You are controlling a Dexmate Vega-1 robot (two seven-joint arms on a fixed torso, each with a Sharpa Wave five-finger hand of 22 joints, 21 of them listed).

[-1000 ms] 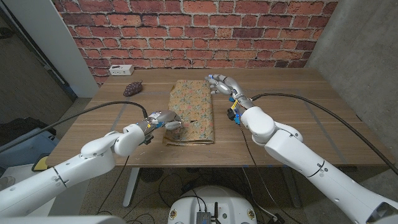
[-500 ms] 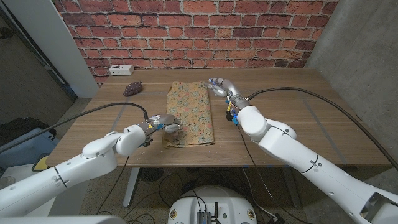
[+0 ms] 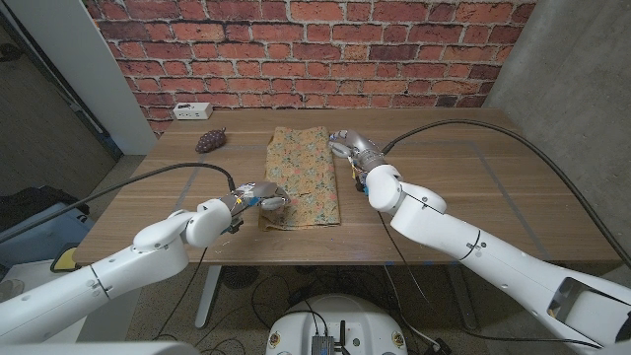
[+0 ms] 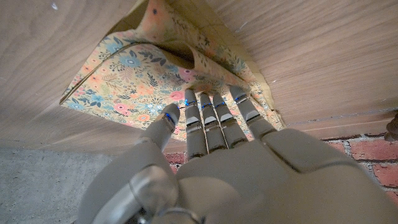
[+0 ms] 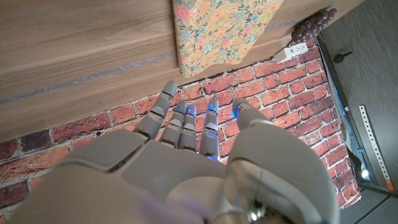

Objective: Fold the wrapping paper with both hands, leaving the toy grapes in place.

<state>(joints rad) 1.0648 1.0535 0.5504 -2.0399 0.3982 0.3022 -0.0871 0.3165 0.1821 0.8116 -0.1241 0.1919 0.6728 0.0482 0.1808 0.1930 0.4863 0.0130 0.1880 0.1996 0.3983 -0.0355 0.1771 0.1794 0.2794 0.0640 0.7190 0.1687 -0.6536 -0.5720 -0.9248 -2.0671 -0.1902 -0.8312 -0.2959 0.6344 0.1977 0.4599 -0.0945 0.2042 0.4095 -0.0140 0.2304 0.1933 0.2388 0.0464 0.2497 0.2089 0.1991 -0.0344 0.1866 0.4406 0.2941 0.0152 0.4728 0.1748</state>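
Observation:
The floral wrapping paper (image 3: pixel 303 177) lies folded into a long strip in the middle of the table. My left hand (image 3: pixel 264 195) is at its near left corner. In the left wrist view its fingertips (image 4: pixel 205 102) touch the paper (image 4: pixel 137 81) beside a raised fold, and I cannot tell whether they grip it. My right hand (image 3: pixel 351 146) hovers at the paper's far right edge with fingers spread and nothing in them; the paper (image 5: pixel 217 28) lies beyond those fingers (image 5: pixel 186 121). The dark toy grapes (image 3: pixel 208 141) sit at the far left of the table, apart from the paper.
A white power strip (image 3: pixel 190 108) lies at the table's far left edge by the brick wall, behind the grapes. Bare wood (image 3: pixel 473 177) stretches to the right of the paper. Black cables trail from both arms over the table.
My right hand has slid a little nearer along the paper's right edge and its arm has swung leftward. The paper's far end has settled flatter. My left hand has lowered a little and opened slightly wider.

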